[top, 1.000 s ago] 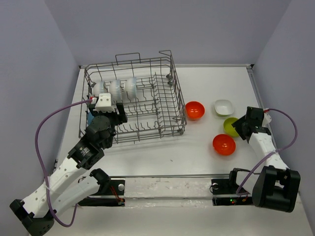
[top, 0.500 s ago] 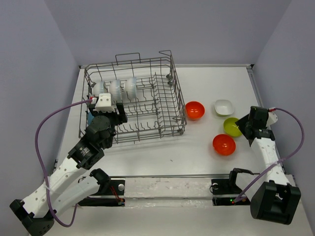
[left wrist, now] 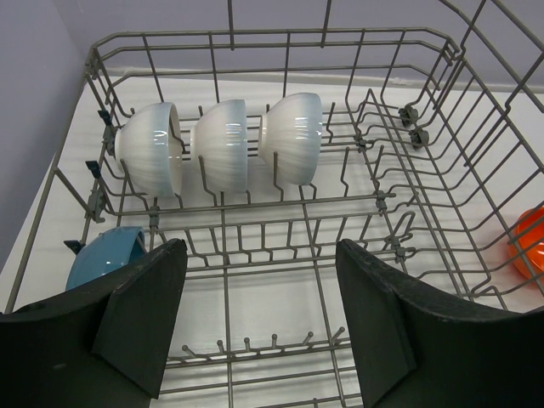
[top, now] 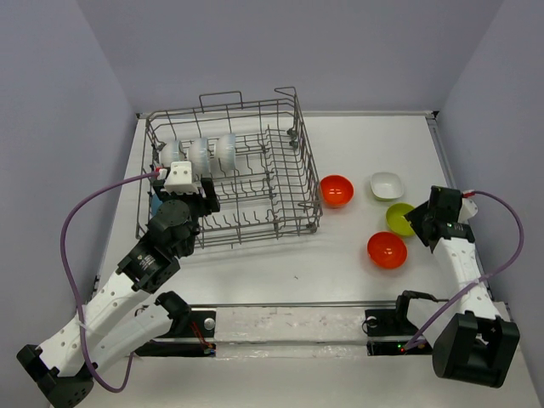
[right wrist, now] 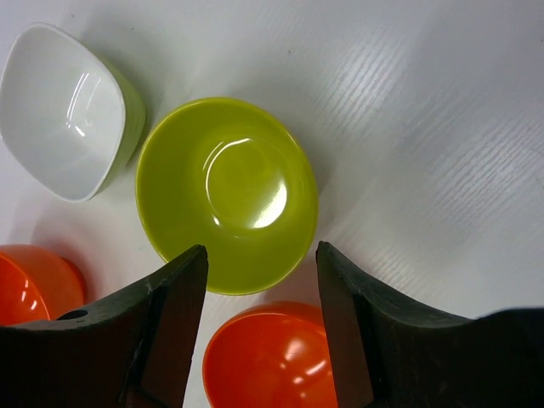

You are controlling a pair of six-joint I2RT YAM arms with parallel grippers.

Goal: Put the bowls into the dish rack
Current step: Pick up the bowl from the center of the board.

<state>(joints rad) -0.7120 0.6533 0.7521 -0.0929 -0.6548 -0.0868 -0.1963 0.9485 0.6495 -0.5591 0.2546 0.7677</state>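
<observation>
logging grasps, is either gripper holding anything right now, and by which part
Nothing is held. The left gripper hangs open over the dish rack; the right gripper is open above the yellow-green bowl.

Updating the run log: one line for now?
left gripper open over dish rack | right gripper open over yellow-green bowl | four bowls unloaded

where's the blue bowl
In the left wrist view, the blue bowl sits by the dish rack's left wall, just nearer than the three white bowls.
</observation>
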